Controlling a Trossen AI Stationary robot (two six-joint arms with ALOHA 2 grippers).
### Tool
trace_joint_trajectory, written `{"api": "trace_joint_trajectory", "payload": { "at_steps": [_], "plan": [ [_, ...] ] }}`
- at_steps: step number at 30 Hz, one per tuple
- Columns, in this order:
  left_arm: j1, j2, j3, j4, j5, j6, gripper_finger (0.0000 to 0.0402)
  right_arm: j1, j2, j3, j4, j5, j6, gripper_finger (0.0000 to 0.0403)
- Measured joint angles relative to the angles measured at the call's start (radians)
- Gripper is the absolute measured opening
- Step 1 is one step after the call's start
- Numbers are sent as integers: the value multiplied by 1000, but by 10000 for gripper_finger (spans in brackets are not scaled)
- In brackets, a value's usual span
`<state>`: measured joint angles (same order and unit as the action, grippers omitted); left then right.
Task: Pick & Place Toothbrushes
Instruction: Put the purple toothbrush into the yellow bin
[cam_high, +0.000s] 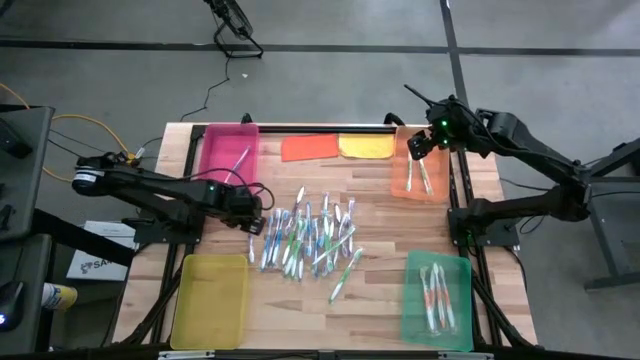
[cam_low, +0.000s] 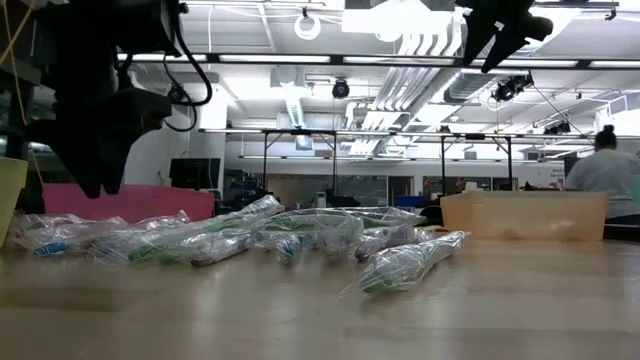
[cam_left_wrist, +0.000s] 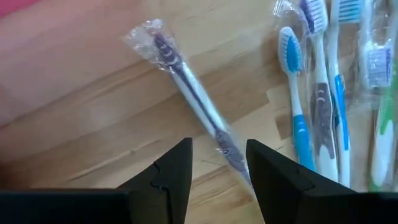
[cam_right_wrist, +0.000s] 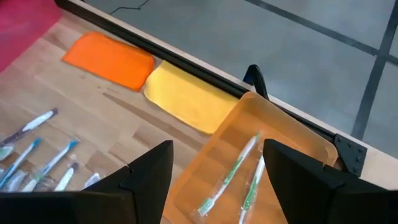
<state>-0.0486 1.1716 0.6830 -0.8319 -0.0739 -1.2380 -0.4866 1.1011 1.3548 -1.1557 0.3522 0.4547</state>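
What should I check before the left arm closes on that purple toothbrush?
1. Left gripper open: ok, fingers apart over the table.
2. Target between the fingers: ok, the wrapped purple toothbrush runs into the gap, handle end lowest.
3. Target isolated: ok, it lies apart from the blue toothbrushes beside it.
4. Contact height: not yet, the fingertips are still above the wood.
5. Pink tray ready: ok, it sits close by the left gripper and already holds one toothbrush.
6. Right gripper out of the way: ok, open above the orange tray, far from the pile.
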Motion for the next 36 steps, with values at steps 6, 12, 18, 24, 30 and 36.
{"api": "trace_joint_trajectory", "payload": {
  "at_steps": [6, 12, 18, 24, 30, 36],
  "plan": [
    [2, 59, 0, 58, -1, -9, 147, -7, 0, 0, 0, -15, -17, 243],
    [2, 126, 0, 61, -9, -26, 147, -7, 0, 0, 0, -17, -30, 243],
    [2, 185, 0, 80, -8, -26, 147, -7, 0, 0, 0, -19, -35, 243],
    [2, 236, 0, 96, 1, -4, 147, -7, 0, 0, 0, -22, -41, 243],
    [2, 235, 0, 125, 5, 24, 107, -7, 0, 0, 0, -22, -41, 243],
    [3, 234, 2, 141, 33, 102, 16, -7, 0, 0, 0, -22, -41, 243]
  ]
}}
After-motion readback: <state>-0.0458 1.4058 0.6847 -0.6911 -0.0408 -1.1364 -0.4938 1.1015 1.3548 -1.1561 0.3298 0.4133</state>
